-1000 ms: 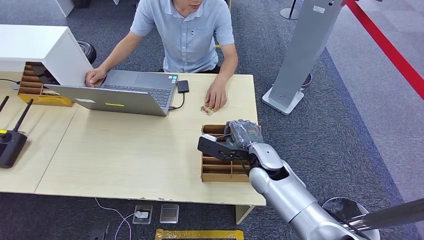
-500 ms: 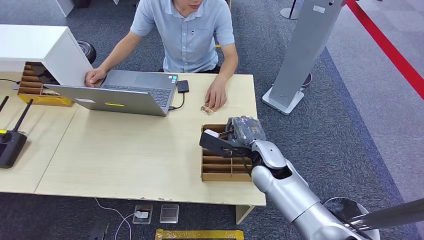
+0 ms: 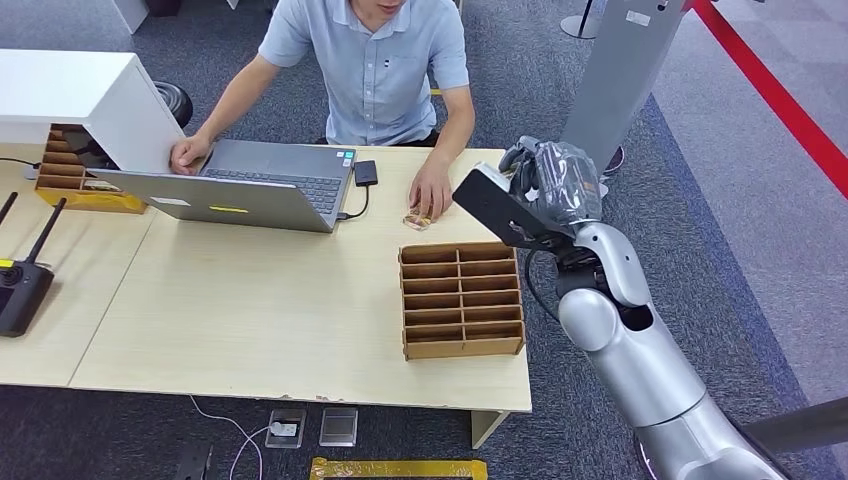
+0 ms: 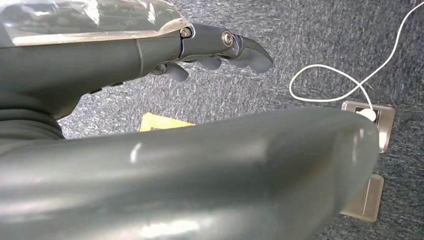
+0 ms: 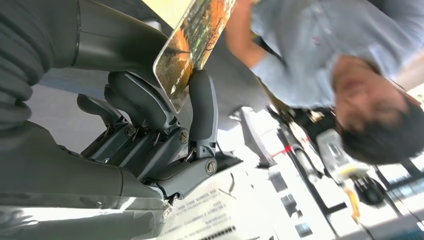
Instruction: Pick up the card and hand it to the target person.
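- Person (image 3: 365,60) seated behind table (image 3: 250,290).
- Divided wooden tray (image 3: 462,300): visible compartments hold nothing.
- Right hand (image 3: 545,185), raised: right wrist view shows fingers (image 5: 202,107) pinching card (image 5: 192,45).
- Left hand (image 4: 150,50) over floor, fingers loosely extended, holding nothing.
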### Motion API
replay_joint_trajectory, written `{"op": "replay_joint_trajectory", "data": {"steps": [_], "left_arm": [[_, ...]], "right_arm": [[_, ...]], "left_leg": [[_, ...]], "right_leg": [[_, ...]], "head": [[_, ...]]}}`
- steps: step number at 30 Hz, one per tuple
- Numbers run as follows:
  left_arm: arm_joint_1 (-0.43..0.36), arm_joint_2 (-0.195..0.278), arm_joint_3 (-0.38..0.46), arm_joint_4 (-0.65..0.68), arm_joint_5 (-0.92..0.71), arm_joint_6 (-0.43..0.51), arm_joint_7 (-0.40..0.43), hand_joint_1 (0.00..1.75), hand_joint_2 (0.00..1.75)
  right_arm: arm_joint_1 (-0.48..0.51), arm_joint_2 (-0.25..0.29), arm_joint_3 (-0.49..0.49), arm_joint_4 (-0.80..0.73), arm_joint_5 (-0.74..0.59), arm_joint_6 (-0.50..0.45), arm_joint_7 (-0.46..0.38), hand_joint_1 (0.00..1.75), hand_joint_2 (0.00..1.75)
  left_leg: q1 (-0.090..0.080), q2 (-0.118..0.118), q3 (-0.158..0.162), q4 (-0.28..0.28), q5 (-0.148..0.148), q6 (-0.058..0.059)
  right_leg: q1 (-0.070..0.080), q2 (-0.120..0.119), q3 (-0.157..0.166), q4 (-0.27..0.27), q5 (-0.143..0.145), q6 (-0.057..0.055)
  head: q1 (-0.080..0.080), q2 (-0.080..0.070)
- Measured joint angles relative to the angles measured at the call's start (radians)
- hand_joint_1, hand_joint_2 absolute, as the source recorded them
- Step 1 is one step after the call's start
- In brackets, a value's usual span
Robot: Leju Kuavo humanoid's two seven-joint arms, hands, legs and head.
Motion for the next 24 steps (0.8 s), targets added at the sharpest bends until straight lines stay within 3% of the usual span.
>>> {"op": "replay_joint_trajectory", "data": {"steps": [12, 19, 24], "left_arm": [[-0.001, -0.011, 0.0, 0.0, -0.032, -0.013, -0.002, 0.0, 0.0], [-0.002, -0.016, 0.0, 0.0, -0.054, -0.02, -0.007, 0.0, 0.0], [-0.003, -0.021, 0.0, 0.0, -0.064, -0.02, -0.01, 0.0, 0.0]], "right_arm": [[-0.009, 0.027, -0.053, 0.063, -0.022, -0.195, -0.219, 1.75, 1.75], [-0.06, 0.08, -0.066, 0.279, -0.054, -0.392, -0.398, 1.75, 1.75], [-0.107, 0.127, -0.068, 0.456, -0.074, -0.46, -0.45, 1.75, 1.75]], "left_leg": [[0.0, 0.0, -0.001, 0.0, 0.0, 0.0], [0.0, 0.0, -0.001, 0.0, 0.0, 0.0], [0.0, 0.0, -0.001, 0.0, 0.0, 0.0]], "right_leg": [[0.0, 0.0, 0.0, 0.0, 0.0, 0.0], [0.0, 0.0, 0.0, 0.0, 0.0, 0.0], [0.0, 0.0, 0.0, 0.0, 0.0, 0.0]], "head": [[0.0, 0.0], [0.0, 0.0], [0.0, 0.0]]}}
